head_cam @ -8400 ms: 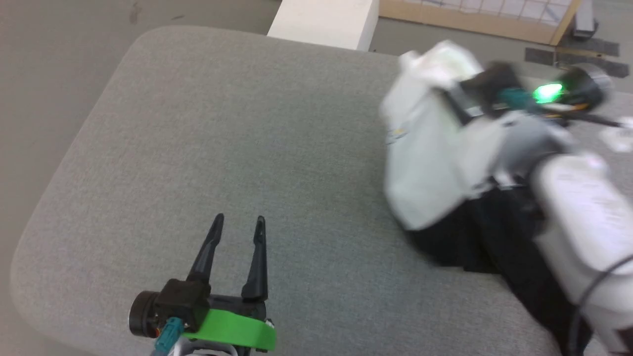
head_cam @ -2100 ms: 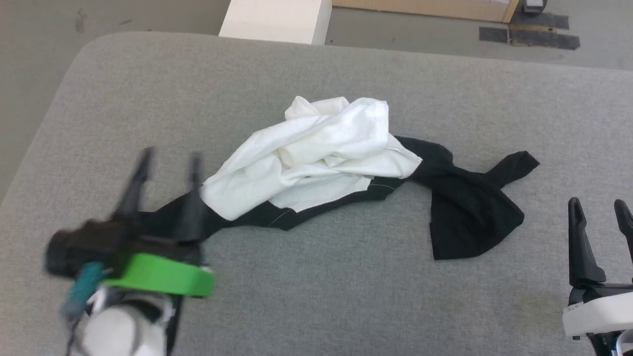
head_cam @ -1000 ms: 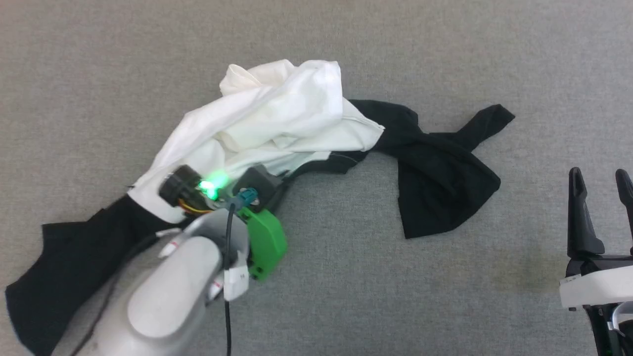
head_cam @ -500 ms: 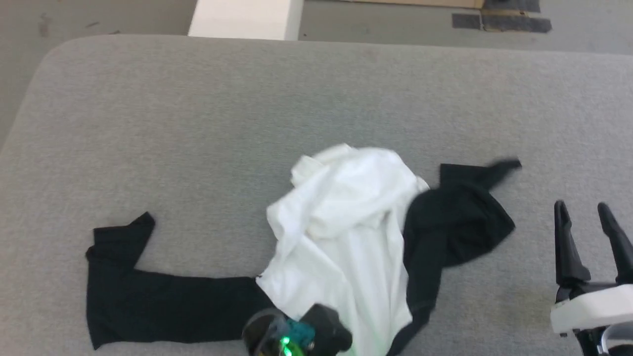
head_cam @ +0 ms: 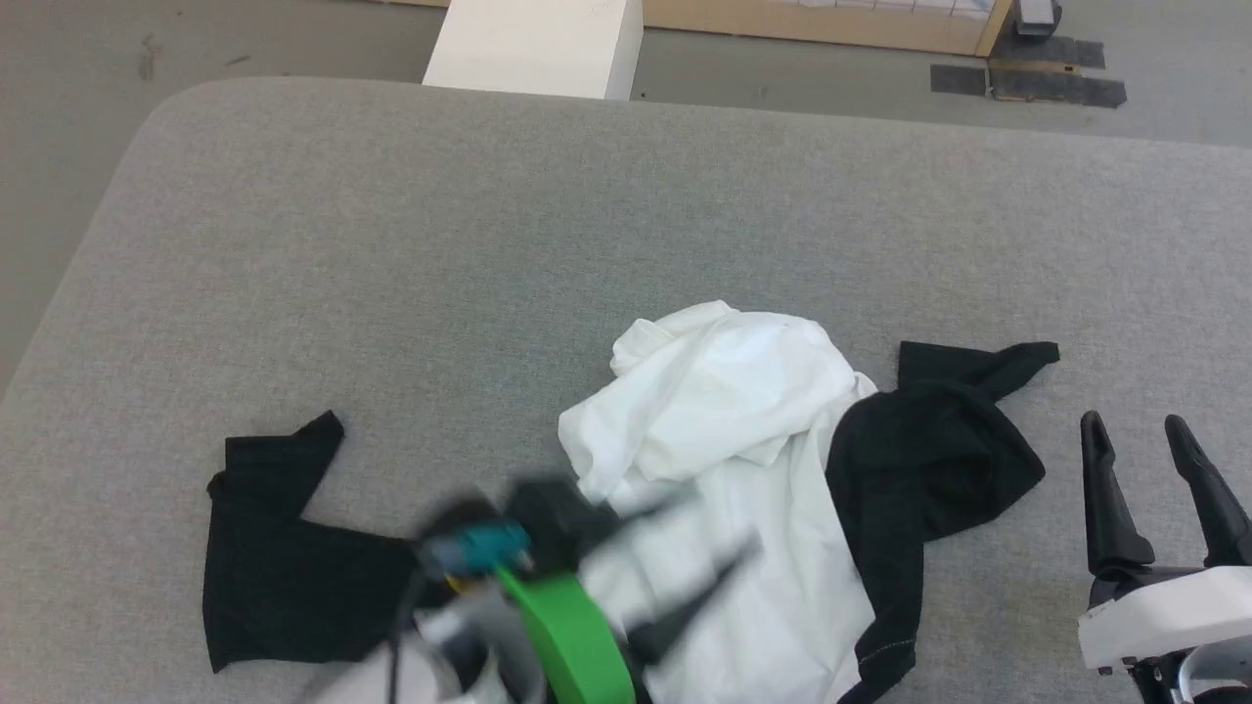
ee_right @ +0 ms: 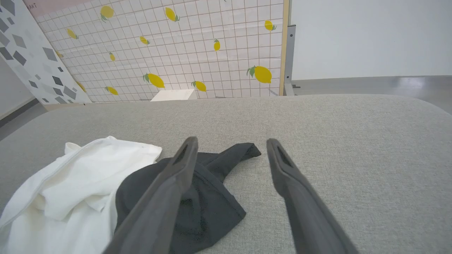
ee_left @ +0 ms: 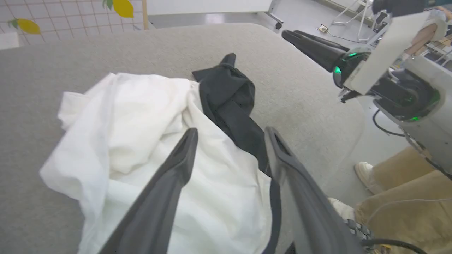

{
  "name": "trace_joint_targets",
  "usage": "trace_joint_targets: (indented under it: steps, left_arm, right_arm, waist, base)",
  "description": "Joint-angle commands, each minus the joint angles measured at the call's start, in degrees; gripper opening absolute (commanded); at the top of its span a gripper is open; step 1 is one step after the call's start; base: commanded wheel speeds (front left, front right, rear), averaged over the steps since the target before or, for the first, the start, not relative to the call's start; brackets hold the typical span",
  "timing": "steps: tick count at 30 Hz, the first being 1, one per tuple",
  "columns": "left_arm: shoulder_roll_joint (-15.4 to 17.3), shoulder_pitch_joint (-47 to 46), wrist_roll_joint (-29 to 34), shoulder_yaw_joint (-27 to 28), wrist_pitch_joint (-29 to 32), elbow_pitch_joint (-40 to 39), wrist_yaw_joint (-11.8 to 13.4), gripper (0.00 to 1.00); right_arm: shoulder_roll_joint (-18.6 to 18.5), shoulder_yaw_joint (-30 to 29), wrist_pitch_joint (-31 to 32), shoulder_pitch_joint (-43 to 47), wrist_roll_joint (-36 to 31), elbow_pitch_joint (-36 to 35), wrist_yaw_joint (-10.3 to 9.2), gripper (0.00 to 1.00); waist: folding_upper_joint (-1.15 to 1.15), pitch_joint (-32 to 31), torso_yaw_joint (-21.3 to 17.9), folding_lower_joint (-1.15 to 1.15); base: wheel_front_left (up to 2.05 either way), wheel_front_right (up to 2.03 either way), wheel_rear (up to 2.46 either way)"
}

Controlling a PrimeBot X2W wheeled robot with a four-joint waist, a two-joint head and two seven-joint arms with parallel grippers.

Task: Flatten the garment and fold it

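The garment (head_cam: 743, 430) lies crumpled on the grey padded table (head_cam: 489, 244), near its front edge. Its white body is bunched in the middle, one black sleeve (head_cam: 274, 557) is spread out to the left, and the other black sleeve (head_cam: 939, 460) is folded up on the right. My left gripper (head_cam: 719, 523), blurred, hovers over the lower white cloth. In the left wrist view the left gripper (ee_left: 231, 130) is open above the white fabric (ee_left: 134, 116), holding nothing. My right gripper (head_cam: 1132, 422) stands open to the right of the right sleeve (ee_right: 212, 197), apart from it.
A white box (head_cam: 533, 44) and a wood-framed panel (head_cam: 831, 20) stand on the floor beyond the table's far edge. A lemon-print wall panel (ee_right: 176, 53) is behind. A person's legs in tan trousers (ee_left: 399, 190) and a pale shoe (ee_left: 365, 171) are at the table's near side.
My left gripper, shut on the white cloth half a second ago, now stands open and has let it go. The head camera has shifted. The right gripper stays open in place.
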Motion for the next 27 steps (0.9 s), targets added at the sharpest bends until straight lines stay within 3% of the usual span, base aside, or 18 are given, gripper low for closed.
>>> trace_joint_targets:
  steps: [1,4,13,19,20,21,27]
  left_arm:
    - [-0.12,-3.50,3.63,2.38,-2.21,0.57,1.75,1.00]
    - [-1.15,-7.79,9.64,4.90,-6.45,4.00,4.23,1.00]
    - [-2.61,-17.59,16.13,0.96,-4.90,22.71,0.35,1.00]
    - [-3.45,-21.14,20.46,-0.04,-4.75,34.64,2.71,1.00]
    - [-3.80,-21.43,20.72,-0.12,-5.09,35.98,2.96,0.78]
    - [-4.08,-21.64,20.81,-0.21,-5.55,36.75,2.93,0.01]
    - [-6.33,-24.37,19.25,1.82,-10.31,36.12,2.65,0.00]
  right_arm:
    - [0.03,0.27,-0.33,-0.65,0.35,0.13,-0.08,1.00]
    - [0.03,0.54,-0.67,-1.28,0.64,0.38,-0.08,1.00]
    - [0.03,0.38,-1.15,-3.46,0.32,0.51,-0.08,1.00]
    - [0.03,0.44,-1.66,-4.42,0.36,0.79,-0.08,1.00]
    - [0.03,0.42,-1.77,-4.52,0.37,0.86,-0.08,1.00]
    - [0.03,0.39,-1.85,-4.58,0.38,0.94,-0.08,1.00]
    - [0.03,-0.01,-1.91,-5.02,0.10,1.28,-0.08,1.00]
  waist:
    - [0.00,1.05,-0.82,0.00]
    - [0.00,2.61,-2.01,0.00]
    - [0.00,7.34,-6.30,0.00]
    - [0.00,9.26,-7.79,0.00]
    - [0.00,9.40,-7.86,0.00]
    - [0.00,9.49,-7.87,0.00]
    - [0.00,9.28,-6.87,0.00]
  base:
    - [0.00,0.00,0.00]
    - [0.00,0.00,0.00]
    - [0.00,0.00,0.00]
    - [0.00,0.00,0.00]
    - [0.00,0.00,0.00]
    - [0.00,0.00,0.00]
    - [0.00,0.00,0.00]
